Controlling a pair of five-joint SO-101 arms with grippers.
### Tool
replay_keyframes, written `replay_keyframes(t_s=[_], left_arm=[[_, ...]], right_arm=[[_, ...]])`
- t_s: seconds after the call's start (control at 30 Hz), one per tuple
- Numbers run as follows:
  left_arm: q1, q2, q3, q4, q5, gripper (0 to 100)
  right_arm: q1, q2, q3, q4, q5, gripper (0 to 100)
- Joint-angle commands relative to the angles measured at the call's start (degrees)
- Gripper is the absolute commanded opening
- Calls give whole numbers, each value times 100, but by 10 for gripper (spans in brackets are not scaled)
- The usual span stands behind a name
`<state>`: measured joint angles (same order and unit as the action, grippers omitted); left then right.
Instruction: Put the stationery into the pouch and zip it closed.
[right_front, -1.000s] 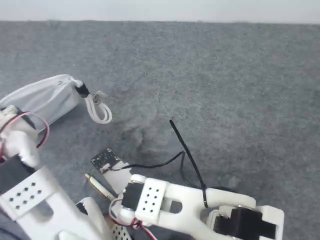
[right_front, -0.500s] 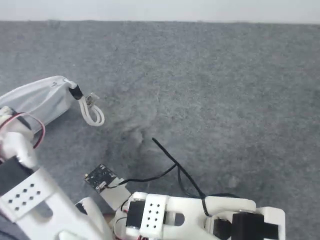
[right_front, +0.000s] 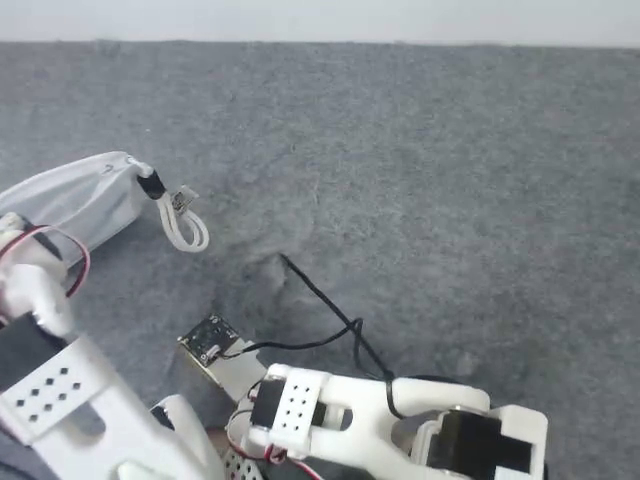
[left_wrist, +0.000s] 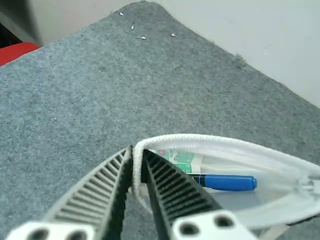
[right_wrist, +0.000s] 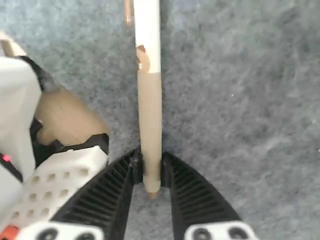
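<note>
The white pouch (right_front: 80, 195) lies at the table's left, its zip pull and white cord loop (right_front: 185, 228) at its right end. In the left wrist view the pouch (left_wrist: 280, 200) is open, with a blue pen (left_wrist: 225, 182) and a green-and-white item (left_wrist: 180, 159) inside. My left gripper (left_wrist: 136, 162) is shut on the pouch's rim. My right gripper (right_wrist: 150, 172) is shut on the end of a tan and white stick-like pen (right_wrist: 149, 100), which lies along the grey mat. The right arm (right_front: 350, 415) sits at the front centre in the high view.
A grey felt mat (right_front: 450, 180) covers the table, with bare room to the right and the back. A loose black cable (right_front: 320, 305) rises from the right arm. The left arm's white body (right_front: 60, 400) fills the front left corner, close beside the right arm.
The right arm pulled back toward the front, then shifted a little; its black cable tip swung up and left. The pouch's cord loop moved slightly left. The left arm stayed put.
</note>
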<state>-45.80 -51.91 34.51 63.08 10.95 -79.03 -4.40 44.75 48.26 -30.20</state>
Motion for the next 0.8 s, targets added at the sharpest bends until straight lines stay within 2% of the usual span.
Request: replay_keyframes(t_s=[0.0, 0.17, 0.33, 0.57, 0.77], left_arm=[[-18, -26, -57, -220, -18, 12], [-18, -26, -57, -211, -18, 12], [-9, -26, -48, -202, -18, 12], [721, -53, -101, 35, -18, 12], [1582, -35, -400, 255, -18, 12]], right_arm=[[198, 48, -26, -66, 158, 26], [251, -391, -44, 462, 158, 6], [848, -1279, -35, 1156, 246, 6], [2026, -2325, -18, 2009, 791, 6], [3248, -2484, -9, 2448, 1178, 6]])
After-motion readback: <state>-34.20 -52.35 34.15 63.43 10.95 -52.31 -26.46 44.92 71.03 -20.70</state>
